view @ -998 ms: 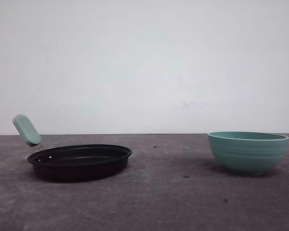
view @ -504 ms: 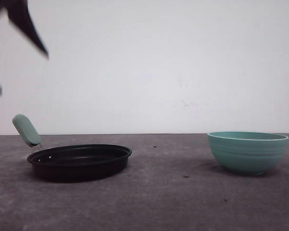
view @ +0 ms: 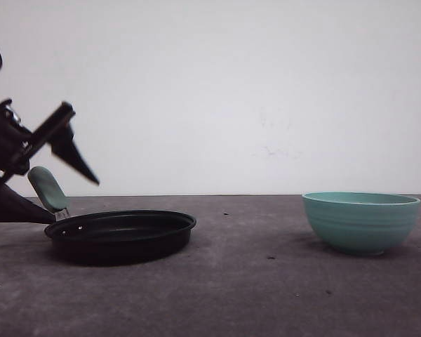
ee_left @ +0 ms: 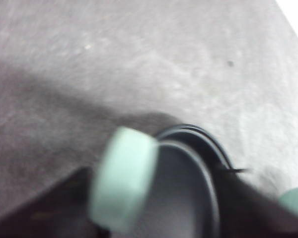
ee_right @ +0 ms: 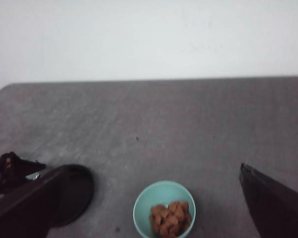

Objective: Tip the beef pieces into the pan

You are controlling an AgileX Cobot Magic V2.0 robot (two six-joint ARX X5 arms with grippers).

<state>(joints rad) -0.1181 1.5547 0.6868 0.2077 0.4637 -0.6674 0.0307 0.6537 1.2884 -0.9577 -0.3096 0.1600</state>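
The black pan [view: 119, 235] sits on the table at the left, its mint-green handle [view: 49, 189] angled up and to the left. My left gripper [view: 76, 202] is open at the pan's left side, one finger above the handle and one below it. The left wrist view is blurred and shows the handle [ee_left: 121, 183] close between the dark fingers, with the pan [ee_left: 188, 188] beyond it. The beef pieces [ee_right: 170, 217] lie in the teal bowl [ee_right: 164, 208] on the right. High above the table, my right gripper [ee_right: 151, 171] is open and holds nothing.
The teal bowl [view: 361, 221] stands at the right of the grey table, well apart from the pan. A wide stretch of bare table [view: 252, 260] lies between them. A white wall backs the table. In the right wrist view the pan [ee_right: 74, 193] shows beside the left arm [ee_right: 10, 171].
My left gripper has come down from the upper left to the pan handle. The pan has shifted slightly to the right. The bowl has not moved.
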